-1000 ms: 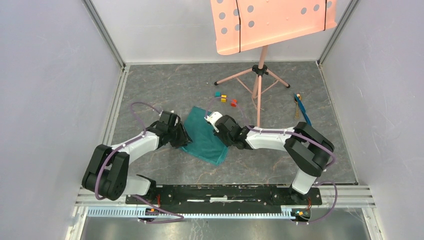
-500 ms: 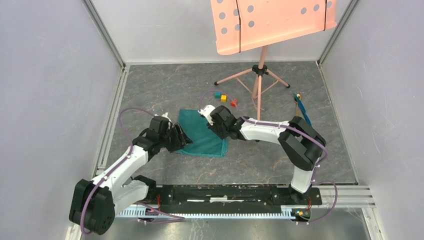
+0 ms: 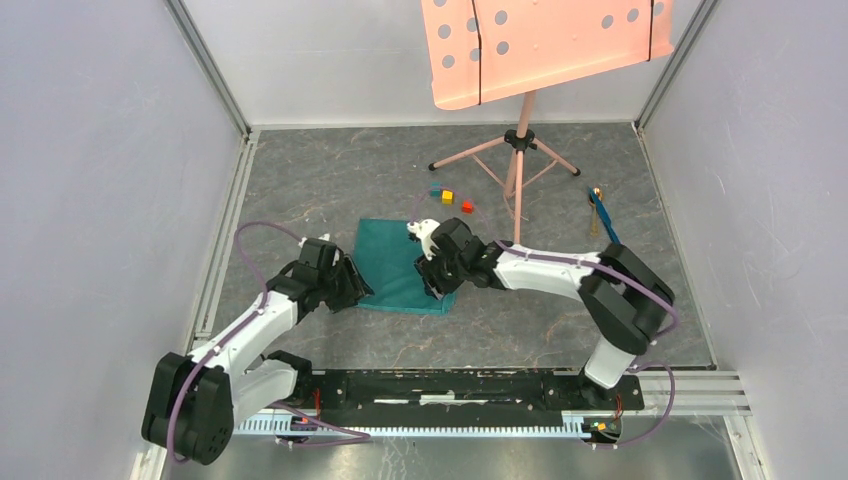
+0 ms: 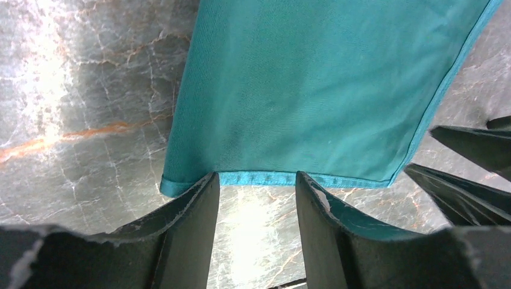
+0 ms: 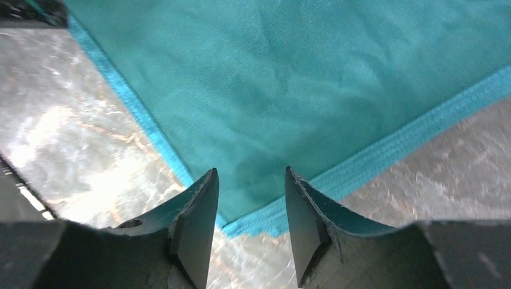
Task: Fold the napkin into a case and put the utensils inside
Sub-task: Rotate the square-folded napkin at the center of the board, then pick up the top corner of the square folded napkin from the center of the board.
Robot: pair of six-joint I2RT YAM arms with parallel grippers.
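The napkin [image 3: 395,262] lies flat on the grey table as a folded teal-green rectangle. My left gripper [image 3: 354,291] is open at its near left corner; in the left wrist view the hem [image 4: 301,178] lies right at my fingertips, with table below it between the fingers. My right gripper [image 3: 431,287] is open over the near right corner, and that corner [image 5: 259,224] shows between the jaws [image 5: 250,180]. The utensils lie far right: a thin blue piece [image 3: 605,224] and a golden-brown spoon bowl [image 3: 596,192].
A pink music stand [image 3: 519,150] stands behind the napkin on tripod legs. Three small cubes, teal [image 3: 436,188], yellow [image 3: 447,196] and red [image 3: 467,208], lie between it and the cloth. Grey walls enclose the table. The right gripper's fingers [image 4: 470,150] show in the left wrist view.
The cloth went from a tilted, partly lifted shape to a flat squared rectangle. Both grippers moved toward the near edge of the cloth and now stand open.
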